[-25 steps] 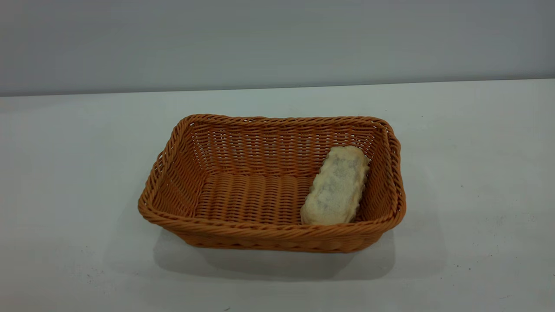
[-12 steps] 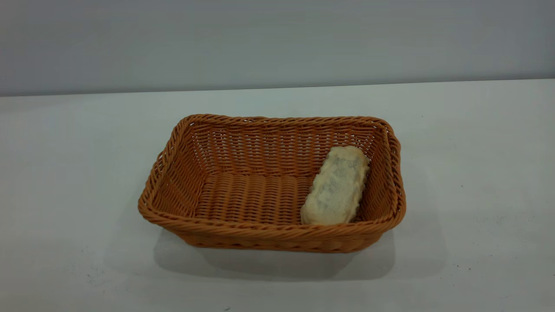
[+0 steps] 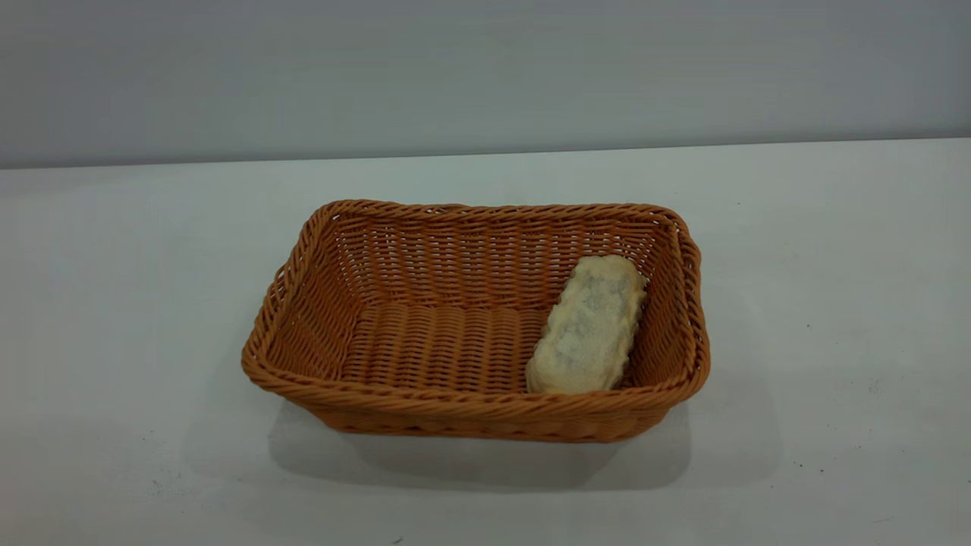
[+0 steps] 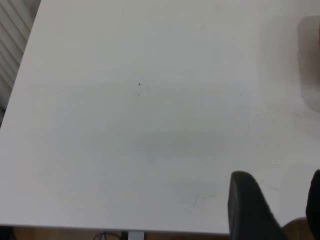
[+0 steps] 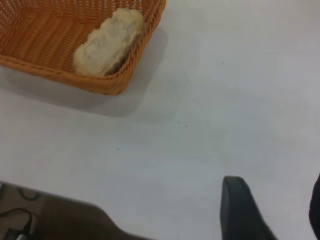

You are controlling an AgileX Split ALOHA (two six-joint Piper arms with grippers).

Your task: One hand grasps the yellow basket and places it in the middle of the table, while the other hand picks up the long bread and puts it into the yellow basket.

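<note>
Left gripper [image 4: 275, 210], black fingers spread apart and holding nothing, hangs over the bare near edge of the wide white tabletop [image 3: 834, 303]. Centre: large orange-tan woven rectangular basket [image 3: 425, 402] stands mid-tabletop, with the small pale elongated loaf [image 3: 588, 326] lying mottled underside up along its right wall. Right gripper [image 5: 272, 210], fingers likewise parted and empty, hangs well apart from the basket.

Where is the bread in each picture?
Exterior view: the bread lies pale side up at the right end of the basket, mid-table.
Left wrist view: no bread; only bare table and the left gripper, fingers apart.
Right wrist view: the bread lies in the basket's corner, far from the right gripper.
Shared landmark: the white table.
</note>
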